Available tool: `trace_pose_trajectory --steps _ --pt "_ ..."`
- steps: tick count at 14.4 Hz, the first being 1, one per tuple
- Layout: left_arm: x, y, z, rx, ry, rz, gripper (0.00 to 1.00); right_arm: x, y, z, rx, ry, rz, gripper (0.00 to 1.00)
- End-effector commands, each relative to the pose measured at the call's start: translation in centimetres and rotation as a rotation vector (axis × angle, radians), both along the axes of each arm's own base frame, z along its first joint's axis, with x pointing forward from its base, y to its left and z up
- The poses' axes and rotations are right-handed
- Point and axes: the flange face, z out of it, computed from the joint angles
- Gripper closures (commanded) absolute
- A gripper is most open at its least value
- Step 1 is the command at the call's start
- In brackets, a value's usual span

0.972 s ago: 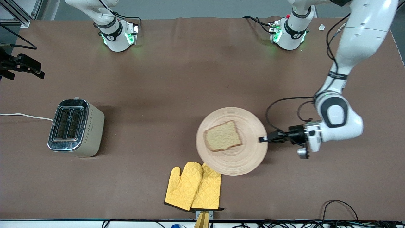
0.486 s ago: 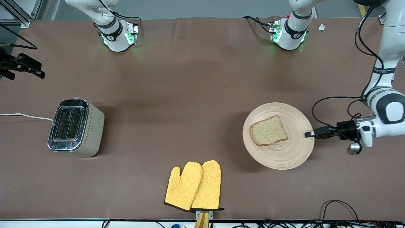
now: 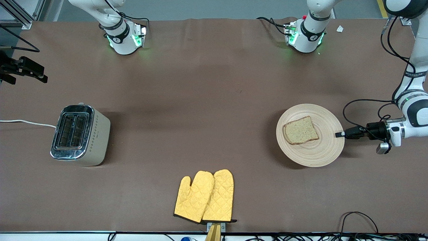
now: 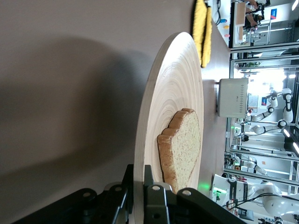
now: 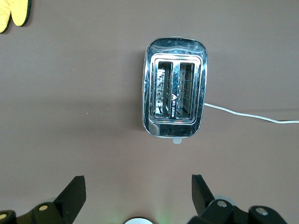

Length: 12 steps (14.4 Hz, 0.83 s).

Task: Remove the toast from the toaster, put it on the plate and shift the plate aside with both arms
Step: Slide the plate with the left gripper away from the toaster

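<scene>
Toaster (image 5: pixel 174 88) slots in front and R-wrist views.

The plate (image 4: pixel 170 116) hides part of the left tool (image 4: pixel 138 196) gripping its rim.

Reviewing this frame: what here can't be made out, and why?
- Left hand: shut on the plate rim, but the front view doesn't show whether the plate is lifted.
- Plate's underside: hidden in the front view.
- Right hand: open above the toaster; its arm is cut off by the front view's edge.
- Toaster slots: interior too dark in the front view.
</scene>
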Motion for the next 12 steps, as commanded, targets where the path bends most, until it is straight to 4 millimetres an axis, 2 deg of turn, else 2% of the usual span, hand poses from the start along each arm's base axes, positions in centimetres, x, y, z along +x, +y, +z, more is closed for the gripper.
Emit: trace_pose_trajectory --steps 1,3,7,8,9,10,11,12 --pt "-0.2 1.5 0.0 -0.011 0.003 -0.018 0.99 -0.6 0.1 0.1 -0.003 0.002 0.000 0.00" --pt "-0.3 2.9 -1.4 -0.003 0.011 -0.015 0.99 -0.6 0.1 0.1 -0.003 0.002 0.000 0.00" --pt "0.8 3.7 -3.1 -0.010 -0.028 -0.018 0.95 -0.6 0.1 0.1 -0.003 0.002 0.000 0.00" --pt "1.2 3.6 -3.1 -0.009 -0.026 -0.015 0.87 -0.6 0.1 0.1 -0.003 0.001 0.000 0.00" --pt "1.3 3.4 -3.0 -0.008 -0.026 -0.018 0.73 -0.6 0.1 0.1 -0.003 0.001 0.000 0.00" --pt "1.4 3.3 -2.8 -0.006 -0.031 -0.021 0.27 -0.6 0.1 0.1 -0.003 0.001 0.000 0.00" --pt "1.7 3.4 -2.1 0.003 -0.035 -0.020 0.00 -0.6 0.1 0.1 -0.003 -0.001 0.000 0.00" --pt "2.6 3.9 -0.9 0.025 -0.049 -0.015 0.00 -0.6 0.1 0.1 -0.003 -0.001 -0.002 0.00"
